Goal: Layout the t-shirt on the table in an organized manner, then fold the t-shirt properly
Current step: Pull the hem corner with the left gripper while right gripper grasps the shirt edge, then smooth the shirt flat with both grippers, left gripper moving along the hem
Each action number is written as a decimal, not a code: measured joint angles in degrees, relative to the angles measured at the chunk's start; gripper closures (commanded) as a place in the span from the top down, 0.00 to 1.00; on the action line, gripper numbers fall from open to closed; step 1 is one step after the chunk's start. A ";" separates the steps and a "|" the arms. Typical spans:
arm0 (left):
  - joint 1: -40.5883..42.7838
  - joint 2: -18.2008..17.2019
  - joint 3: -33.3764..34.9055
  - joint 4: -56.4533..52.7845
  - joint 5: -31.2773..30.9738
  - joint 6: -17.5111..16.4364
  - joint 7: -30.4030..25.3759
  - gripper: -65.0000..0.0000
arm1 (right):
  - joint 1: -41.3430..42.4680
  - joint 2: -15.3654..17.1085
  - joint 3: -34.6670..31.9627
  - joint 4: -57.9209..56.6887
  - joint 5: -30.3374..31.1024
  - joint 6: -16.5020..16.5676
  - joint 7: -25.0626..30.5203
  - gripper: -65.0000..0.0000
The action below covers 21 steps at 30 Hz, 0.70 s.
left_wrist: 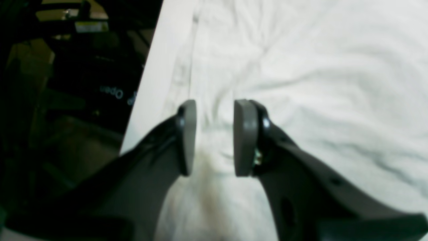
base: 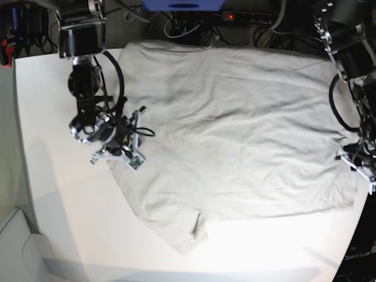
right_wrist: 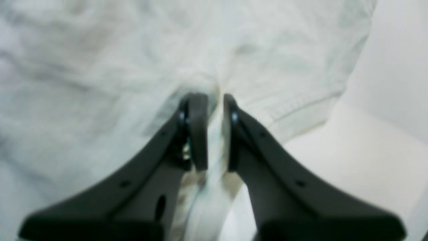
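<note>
The t-shirt [base: 235, 135] lies spread over the middle and far part of the table [base: 53, 194], rumpled, with one sleeve pointing toward the near edge.

The right end effector [right_wrist: 215, 132] sits at the shirt's edge on the base view's left side. In the right wrist view its pads [right_wrist: 198, 130] stand close together with a ridge of cloth rising between them, next to the hemmed edge of a sleeve; it is clenched on the t-shirt. Bare table shows just beyond that hem.

The left end effector [left_wrist: 214, 137] is at the shirt's opposite edge, on the base view's right, close to the table's border. In the left wrist view its pads [left_wrist: 245, 137] stand apart with a clear gap, and wrinkled cloth lies below and between them. Whether the pads press any fabric cannot be told from this blurred view; the jaws look released, with no fold caught between them. A strip of bare table runs beside the cloth there, and past it the table drops off into dark surroundings.

No containers are in view.
</note>
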 measured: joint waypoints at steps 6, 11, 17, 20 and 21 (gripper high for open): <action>7.32 2.03 -1.86 10.40 -0.31 0.00 1.05 0.29 | 7.32 3.19 -0.02 -13.99 2.01 -0.13 8.48 0.11; 11.74 4.09 -3.85 15.12 -0.07 0.00 1.09 0.29 | 11.69 6.36 0.31 -25.68 5.05 0.70 19.63 0.11; 12.37 6.40 -3.58 15.32 -0.20 0.02 0.37 0.29 | 16.09 8.79 0.26 -32.28 4.74 0.96 22.16 0.11; 13.77 9.18 -3.50 15.52 0.33 0.00 1.18 0.29 | 18.32 9.77 0.31 -35.08 4.07 0.96 21.73 0.11; 14.08 10.10 -3.45 15.47 0.26 0.00 1.09 0.29 | 18.95 9.99 0.31 -35.52 3.89 0.96 21.22 0.11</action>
